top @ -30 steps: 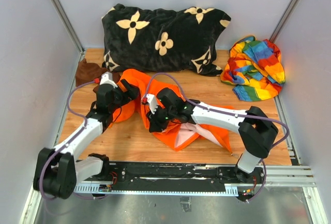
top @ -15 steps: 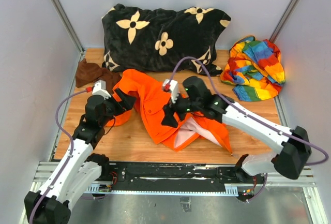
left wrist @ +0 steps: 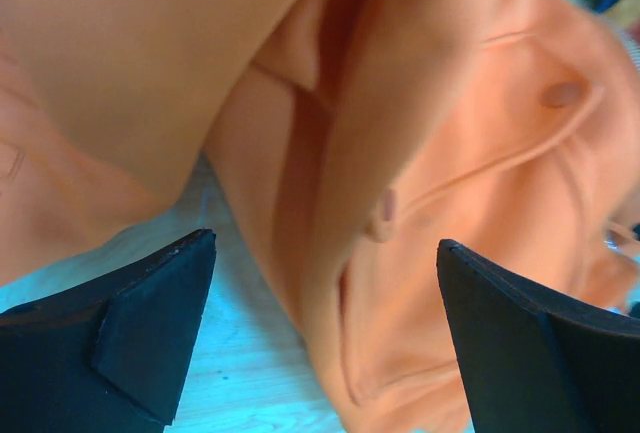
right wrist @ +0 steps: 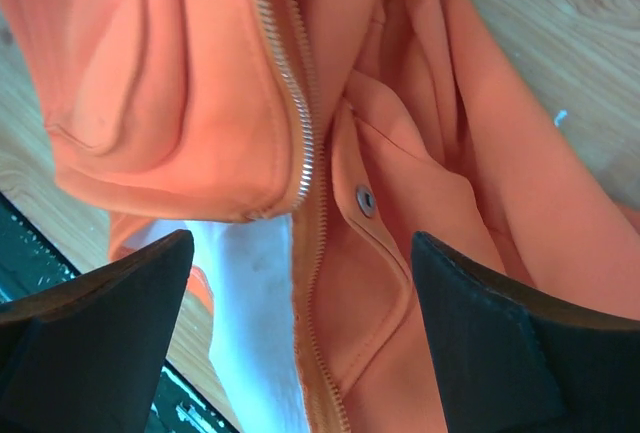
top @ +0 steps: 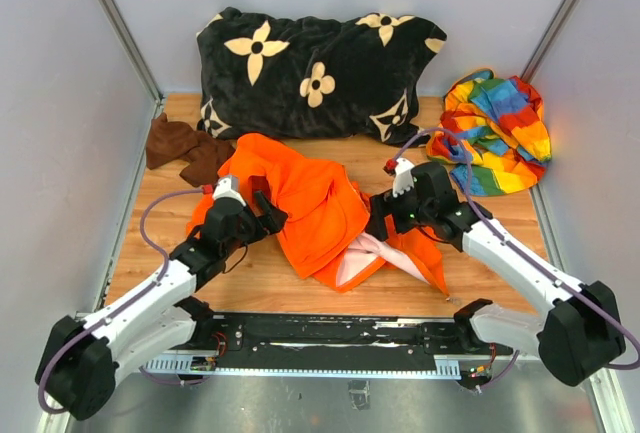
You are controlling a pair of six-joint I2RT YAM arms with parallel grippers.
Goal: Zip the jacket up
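The jacket is lying unzipped, with the left gripper and right gripper hovering spread wide, holding nothing. The next move is likely calling for pinching the zipper at its lower end.

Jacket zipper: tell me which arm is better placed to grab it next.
Right, probably. The right gripper, open, hangs over the zipper, whose teeth run down the middle of its wrist view. The left gripper, also open, faces jacket fabric with no zipper showing.

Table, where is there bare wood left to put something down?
The table is bare along its near edge left of the jacket, and at the back between the pillow and the jacket. The back corners are crowded by the brown cloth and the rainbow cloth; the jacket fills the middle.
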